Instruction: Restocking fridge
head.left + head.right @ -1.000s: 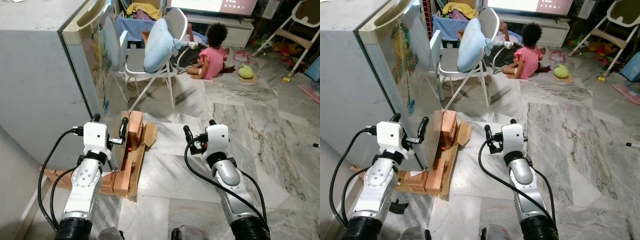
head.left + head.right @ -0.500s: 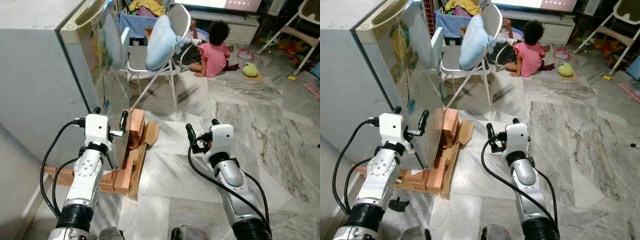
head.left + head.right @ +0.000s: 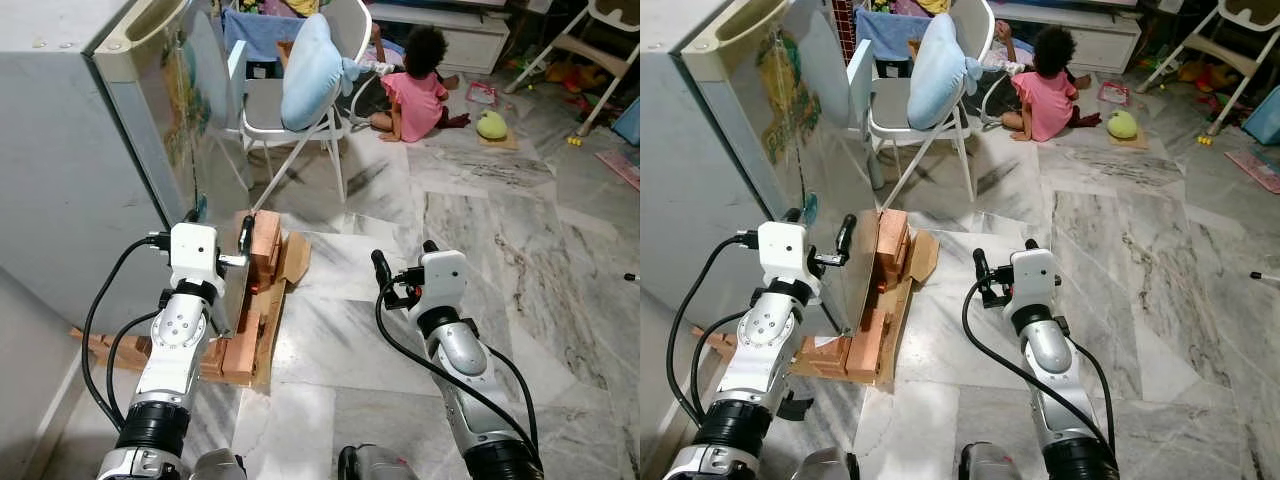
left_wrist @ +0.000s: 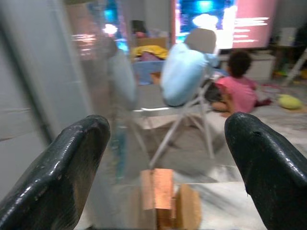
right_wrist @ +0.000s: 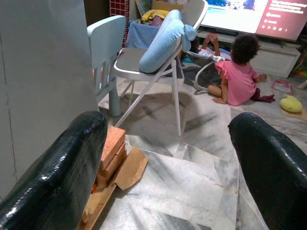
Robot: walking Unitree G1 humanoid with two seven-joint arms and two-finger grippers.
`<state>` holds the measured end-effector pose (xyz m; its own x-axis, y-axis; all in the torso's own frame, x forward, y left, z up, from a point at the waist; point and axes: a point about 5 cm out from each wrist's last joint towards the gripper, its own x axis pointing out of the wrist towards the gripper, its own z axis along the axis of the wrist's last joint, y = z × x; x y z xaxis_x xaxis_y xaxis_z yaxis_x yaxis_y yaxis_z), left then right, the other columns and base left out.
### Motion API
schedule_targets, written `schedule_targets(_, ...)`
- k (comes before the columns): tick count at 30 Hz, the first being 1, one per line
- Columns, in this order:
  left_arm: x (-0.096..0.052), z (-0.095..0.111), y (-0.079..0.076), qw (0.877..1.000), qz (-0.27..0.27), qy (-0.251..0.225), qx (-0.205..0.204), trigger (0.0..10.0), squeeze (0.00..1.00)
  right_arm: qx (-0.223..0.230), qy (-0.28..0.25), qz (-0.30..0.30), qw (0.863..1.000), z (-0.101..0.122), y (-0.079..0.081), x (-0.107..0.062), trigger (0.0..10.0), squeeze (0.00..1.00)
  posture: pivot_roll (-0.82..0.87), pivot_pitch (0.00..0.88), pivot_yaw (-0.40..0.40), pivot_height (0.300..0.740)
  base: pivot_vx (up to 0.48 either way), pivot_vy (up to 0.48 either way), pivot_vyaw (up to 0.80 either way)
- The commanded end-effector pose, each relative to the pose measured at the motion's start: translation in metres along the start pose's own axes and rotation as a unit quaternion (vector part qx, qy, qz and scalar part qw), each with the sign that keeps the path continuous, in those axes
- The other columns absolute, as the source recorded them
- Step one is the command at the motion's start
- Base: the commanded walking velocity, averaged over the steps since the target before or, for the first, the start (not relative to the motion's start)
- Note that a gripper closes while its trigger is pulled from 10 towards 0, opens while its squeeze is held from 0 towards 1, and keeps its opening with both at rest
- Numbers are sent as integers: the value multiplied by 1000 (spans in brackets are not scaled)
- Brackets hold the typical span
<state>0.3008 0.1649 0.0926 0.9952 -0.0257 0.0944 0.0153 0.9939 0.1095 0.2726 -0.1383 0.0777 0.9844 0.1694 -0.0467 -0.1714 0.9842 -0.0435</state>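
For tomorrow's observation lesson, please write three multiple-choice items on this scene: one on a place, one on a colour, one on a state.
1. Where is the left pincer?
A. at the fridge door's edge
B. on the chair
C. on the floor

2. What colour is the seated person's top?
A. green
B. pink
C. white

3. How is the right pincer?
A. shut on a brick
B. shut on a bottle
C. open, holding nothing

Answers:
1 A, its fingers straddle the door's edge above the bricks.
2 B, the top is pink.
3 C, its fingers are spread over bare floor.
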Motion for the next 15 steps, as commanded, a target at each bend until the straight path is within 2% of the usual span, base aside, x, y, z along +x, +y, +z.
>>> schedule_targets(1, 2, -2, 10, 1000, 28, 6, -2, 10000, 0, -6, -4, -4, 1000, 4, -2, -2, 10000, 0, -20, 58, -39, 740, 0, 0, 0)
schedule_targets(6, 12, -3, 10, 1000, 26, 13, -7, 10000, 0, -1, 1, -5, 1000, 4, -3, -5, 10000, 0, -32, 78, -51, 740, 0, 0, 0)
schedule_targets(9, 24, -2, 11, 999, 37, 18, -19, 10000, 0, -4, 3, 2, 1000, 5, -1, -9, 10000, 0, -50, 91, -52, 740, 0, 0, 0)
schedule_targets(15, 48, 10, 14, 998, 56, 13, -11, 10000, 0, -8, 10, -11, 1000, 7, -9, -23, 10000, 0, -105, 123, -48, 740, 0, 0, 0)
